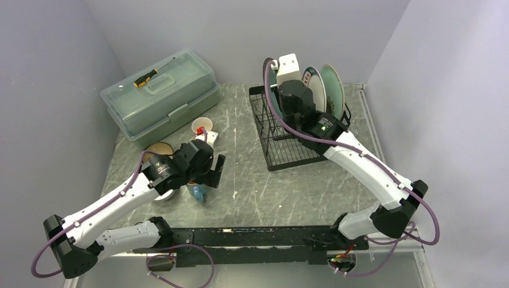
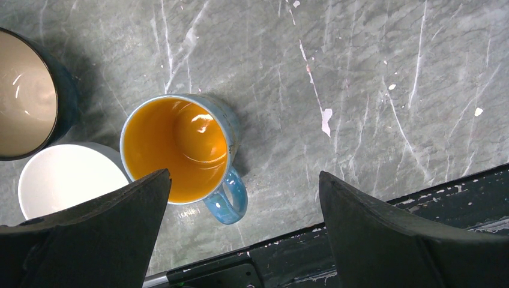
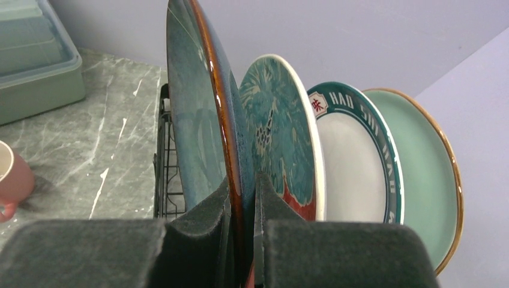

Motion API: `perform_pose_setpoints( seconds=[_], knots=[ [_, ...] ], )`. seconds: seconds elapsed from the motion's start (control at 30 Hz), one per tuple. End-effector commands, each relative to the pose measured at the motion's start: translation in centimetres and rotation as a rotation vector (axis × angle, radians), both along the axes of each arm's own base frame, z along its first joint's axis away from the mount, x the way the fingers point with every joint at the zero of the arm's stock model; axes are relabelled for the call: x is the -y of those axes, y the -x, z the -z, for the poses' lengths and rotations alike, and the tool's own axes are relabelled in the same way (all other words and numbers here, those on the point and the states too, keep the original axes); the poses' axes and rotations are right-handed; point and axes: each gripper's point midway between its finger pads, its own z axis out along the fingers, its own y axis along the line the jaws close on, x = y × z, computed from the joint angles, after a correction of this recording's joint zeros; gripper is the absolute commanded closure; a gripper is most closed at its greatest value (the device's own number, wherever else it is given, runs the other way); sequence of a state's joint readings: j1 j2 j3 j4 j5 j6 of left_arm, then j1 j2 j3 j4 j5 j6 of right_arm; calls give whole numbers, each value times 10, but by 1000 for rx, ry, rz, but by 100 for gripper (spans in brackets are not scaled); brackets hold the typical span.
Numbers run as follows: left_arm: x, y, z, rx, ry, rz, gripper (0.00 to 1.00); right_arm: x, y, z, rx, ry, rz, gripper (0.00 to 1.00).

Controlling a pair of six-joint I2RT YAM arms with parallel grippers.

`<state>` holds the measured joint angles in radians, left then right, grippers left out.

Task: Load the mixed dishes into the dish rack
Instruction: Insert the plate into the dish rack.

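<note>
With right jaws clamped on the teal plate (image 3: 201,120), upright at the rack (image 1: 288,153) just beside the patterned plate (image 3: 279,132), and left jaws open above the mug (image 2: 180,150) on the bench (image 2: 360,90), risk of toppling onto that neighbour if released unseated.

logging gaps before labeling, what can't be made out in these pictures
Teal plate bottom: right wrist view, hidden behind the right gripper, so seating in the dish rack unknown.
Blue mug: top view, mostly under the left gripper.
Pink mug: right wrist view, cut by left edge.
</note>
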<state>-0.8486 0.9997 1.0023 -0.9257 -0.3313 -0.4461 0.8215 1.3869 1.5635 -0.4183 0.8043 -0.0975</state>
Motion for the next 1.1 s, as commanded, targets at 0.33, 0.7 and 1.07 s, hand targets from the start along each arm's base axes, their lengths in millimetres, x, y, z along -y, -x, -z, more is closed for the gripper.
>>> perform_pose_setpoints(
  seconds=[0.33,0.7,1.07],
  knots=[
    [0,-3,-3,18,-3,0,1,2,-4,-63,111,-168,58,100],
    [-1,-2,-3,19,-4,-1,1,-12,-5,-45,64,-161,77,100],
    [-1,-2,-2,17,-9,-4,1,-13,-1,-29,40,-151,96,100]
  ],
)
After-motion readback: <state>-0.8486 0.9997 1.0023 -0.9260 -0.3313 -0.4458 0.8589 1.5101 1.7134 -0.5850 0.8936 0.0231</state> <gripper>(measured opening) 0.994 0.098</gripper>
